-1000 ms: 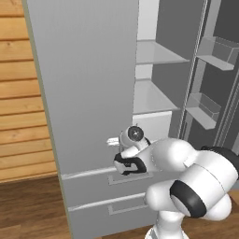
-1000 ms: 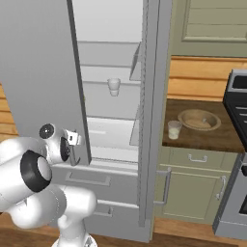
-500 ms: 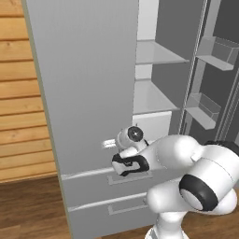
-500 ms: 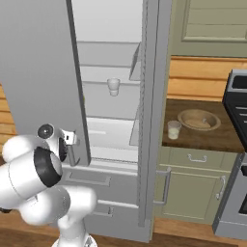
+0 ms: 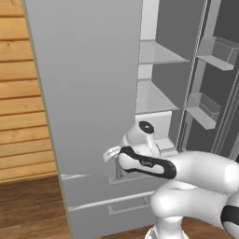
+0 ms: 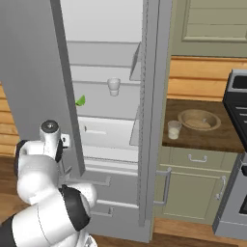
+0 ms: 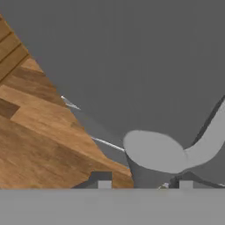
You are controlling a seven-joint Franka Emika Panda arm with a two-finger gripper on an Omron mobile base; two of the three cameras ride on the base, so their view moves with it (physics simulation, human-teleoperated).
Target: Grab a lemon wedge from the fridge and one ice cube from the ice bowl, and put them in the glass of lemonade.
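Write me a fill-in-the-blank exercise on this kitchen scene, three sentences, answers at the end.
1. The fridge door stands ____.
2. On the counter, the glass of lemonade stands beside the ____.
3. The lemon wedge inside the fridge is coloured ____.

Missing words: open; ice bowl; green

The fridge (image 6: 149, 120) stands with its left door (image 5: 88, 88) swung out, and that door's edge (image 6: 67, 96) blocks the straight path from the tool (image 7: 145, 182), which sits low against the door's outer face. Past the edge the shelves (image 6: 103, 75) lie open: a small cup (image 6: 114, 86) stands mid-shelf, and the lemon wedge (image 6: 81, 101) lies just beside the door edge. Door bins (image 5: 205, 107) narrow the right side.
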